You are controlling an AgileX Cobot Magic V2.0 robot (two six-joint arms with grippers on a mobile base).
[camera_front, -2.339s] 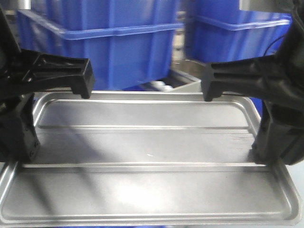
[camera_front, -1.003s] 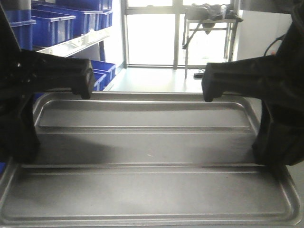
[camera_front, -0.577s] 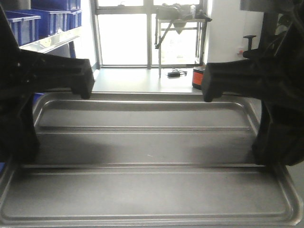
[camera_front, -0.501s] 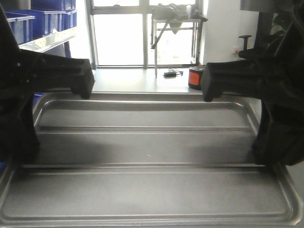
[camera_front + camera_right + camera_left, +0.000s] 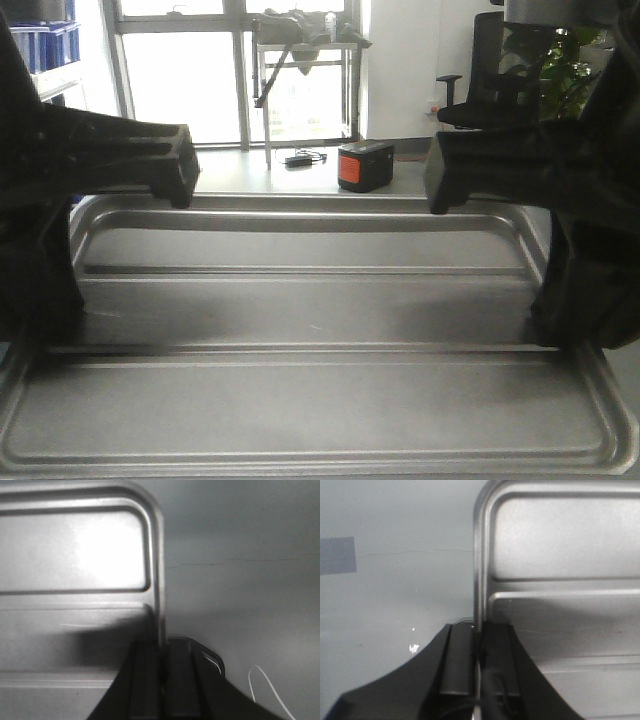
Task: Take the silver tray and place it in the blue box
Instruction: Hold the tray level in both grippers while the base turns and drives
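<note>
The large shallow silver metal tray (image 5: pixel 310 300) hangs above the grey floor (image 5: pixel 395 580). The left gripper (image 5: pixel 477 631) is clamped on its left rim and the right gripper (image 5: pixel 162 647) on its right rim. Outside both edges lies open floor.

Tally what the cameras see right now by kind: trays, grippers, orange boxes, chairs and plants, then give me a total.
tray: 1
grippers: 2, the left gripper and the right gripper, each shut on the tray's rim
orange box: 1
chair: 1
plant: 1
Total: 6
</note>
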